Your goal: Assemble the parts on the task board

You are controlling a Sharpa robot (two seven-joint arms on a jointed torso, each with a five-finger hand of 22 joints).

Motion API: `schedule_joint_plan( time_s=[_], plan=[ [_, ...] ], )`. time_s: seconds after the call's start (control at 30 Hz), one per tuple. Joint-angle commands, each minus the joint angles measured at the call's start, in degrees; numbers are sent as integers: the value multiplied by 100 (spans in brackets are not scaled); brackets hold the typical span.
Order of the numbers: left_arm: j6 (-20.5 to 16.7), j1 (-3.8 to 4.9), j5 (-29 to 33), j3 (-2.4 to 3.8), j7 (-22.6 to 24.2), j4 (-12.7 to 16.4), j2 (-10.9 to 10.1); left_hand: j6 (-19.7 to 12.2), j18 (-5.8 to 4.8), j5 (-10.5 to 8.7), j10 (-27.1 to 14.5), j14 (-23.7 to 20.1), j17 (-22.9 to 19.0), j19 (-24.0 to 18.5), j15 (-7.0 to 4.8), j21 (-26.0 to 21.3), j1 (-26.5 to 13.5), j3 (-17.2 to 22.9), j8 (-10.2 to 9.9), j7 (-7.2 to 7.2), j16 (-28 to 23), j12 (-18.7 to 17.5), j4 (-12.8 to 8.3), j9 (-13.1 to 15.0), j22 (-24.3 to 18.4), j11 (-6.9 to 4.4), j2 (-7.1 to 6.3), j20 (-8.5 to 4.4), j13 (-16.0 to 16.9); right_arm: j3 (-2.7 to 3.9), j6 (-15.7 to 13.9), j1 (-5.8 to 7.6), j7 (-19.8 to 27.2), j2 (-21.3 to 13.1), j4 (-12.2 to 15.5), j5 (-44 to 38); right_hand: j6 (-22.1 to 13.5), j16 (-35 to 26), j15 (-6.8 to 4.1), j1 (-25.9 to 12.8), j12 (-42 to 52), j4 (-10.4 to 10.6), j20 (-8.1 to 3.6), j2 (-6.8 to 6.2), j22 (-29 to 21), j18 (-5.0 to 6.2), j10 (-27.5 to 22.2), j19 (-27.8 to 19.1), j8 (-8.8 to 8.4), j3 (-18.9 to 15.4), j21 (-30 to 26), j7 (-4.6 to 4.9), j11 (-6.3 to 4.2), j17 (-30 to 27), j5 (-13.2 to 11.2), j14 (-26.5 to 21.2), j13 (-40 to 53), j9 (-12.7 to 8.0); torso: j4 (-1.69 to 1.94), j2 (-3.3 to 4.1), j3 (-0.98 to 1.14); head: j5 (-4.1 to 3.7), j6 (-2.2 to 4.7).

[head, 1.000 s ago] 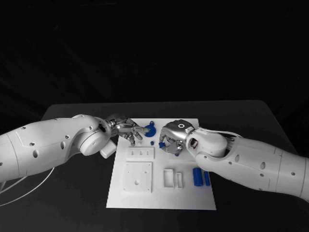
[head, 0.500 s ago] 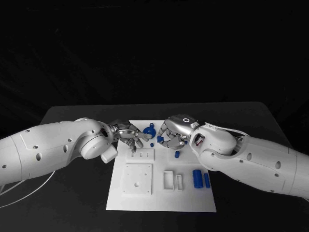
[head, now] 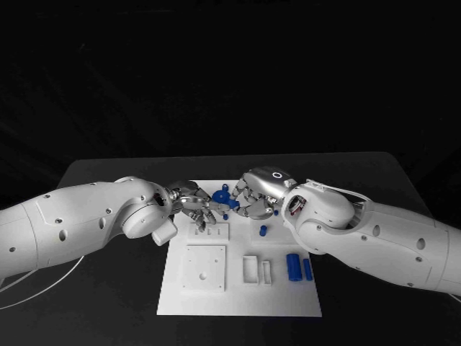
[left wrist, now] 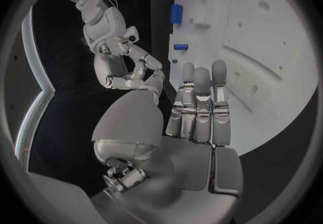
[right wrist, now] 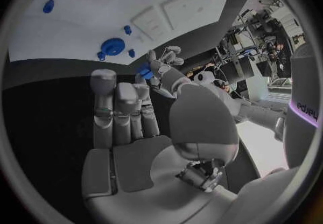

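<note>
right wrist view shows the left hand (right wrist: 156,68) reaching for a blue part (right wrist: 143,71); the right hand (right wrist: 124,106) holds it.

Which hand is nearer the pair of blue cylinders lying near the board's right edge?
Right. The right hand is up-board of the blue cylinders on the same side; the left hand is farther across the task board.

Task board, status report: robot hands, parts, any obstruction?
Right robot hand pinches a blue part above the task board's far end. Left robot hand partly open, close beside it. Two blue cylinders lie loose on the board. No obstruction seen.
</note>
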Motion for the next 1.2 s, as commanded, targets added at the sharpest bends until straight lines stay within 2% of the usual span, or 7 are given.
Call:
schedule_joint_plan(
  time_s=[0.03, 0.3, 0.67, 0.77, 1.03, 1.1, 1.2],
  plan=[
    [65, 3, 223, 4, 183, 0, 21, -47, 22, -28, -52, -14, 4, -44, 42, 15, -114, -17, 4, 10, -39, 0, 94, 2, -12, 12, -45, 17, -11, 6, 36, -5, 42, 14, 21, 98, 14, -32, -9, 60, -23, 29, -50, -21, 418, -55, 22, -2, 13, -3, -8, -2, -17, 2, 14, 27, -3, 6, 2, -1, -9, -7, -3],
    [57, 3, 646, 4, 476, -12, -6, -132, 28, -35, -85, -55, 12, -74, 70, -20, -239, 186, 12, 37, -81, -94, 344, -25, -46, 47, -315, 43, -59, 9, 71, -7, 52, 20, 20, 108, 13, -26, -9, 69, -21, 29, -50, -20, 417, -54, 22, -4, 13, -4, -14, 0, -16, 10, 25, 29, 1, 6, 11, 0, -13, -15, -14],
    [291, 3, 842, 4, 530, -2, -13, 130, 18, -17, -127, -102, 18, -117, 69, -36, -207, 206, 171, -46, -99, -118, 269, 174, -52, 30, -196, 52, -64, 9, 83, -14, 76, 36, 24, 110, 14, -35, -8, 84, -23, 27, -49, -15, 418, -54, 21, -6, 13, 5, -16, 2, -15, 6, 33, 26, 3, 6, 6, 0, -7, -2, -21],
    [317, 3, 837, 4, 526, 2, -11, 151, 4, 33, -137, -104, 27, -123, 49, -24, -203, 168, 327, -102, -85, -55, 109, 618, -46, 1, -86, 37, -29, 9, 76, -19, 83, 43, 27, 110, 14, -35, -8, 84, -23, 27, -49, -15, 418, -54, 21, -6, 13, 5, -16, 2, -15, 6, 33, 26, 3, 6, 6, 0, -4, -4, -23],
    [371, 2, 822, 5, 503, 7, 0, -308, -43, 584, -210, -137, 64, -156, 3, 28, -133, 72, 1211, -272, -6, 210, -301, 2393, -6, -74, 220, -10, 91, 9, 18, -33, 106, 48, 60, 111, 15, -38, -9, 90, -22, 28, -50, -14, 419, -53, 24, -3, 14, 11, -10, 2, -16, 9, 46, 28, 7, 6, 5, 0, 3, -10, -37],
    [375, 2, 819, 5, 502, 8, 1, -381, -49, 658, -228, -146, 68, -163, 3, 42, -141, 99, 1302, -283, 11, 255, -322, 2700, 6, -86, 228, -16, 105, 9, 15, -35, 110, 46, 68, 112, 15, -38, -9, 90, -22, 28, -50, -14, 419, -53, 24, -3, 14, 11, -10, 2, -16, 9, 46, 28, 7, 6, 6, 1, 2, -12, -39],
    [363, 2, 816, 5, 503, 7, 5, -394, -50, 704, -245, -151, 68, -171, -1, 47, -142, 129, 1329, -280, 19, 271, -327, 2819, 11, -81, 245, -15, 109, 9, 20, -40, 119, 40, 89, 119, 16, -39, -10, 88, -28, 30, -51, -17, 421, -51, 25, -1, 14, 12, -1, 2, -16, 12, 57, 31, 3, 6, 5, 1, 3, -17, -38]
  ],
)
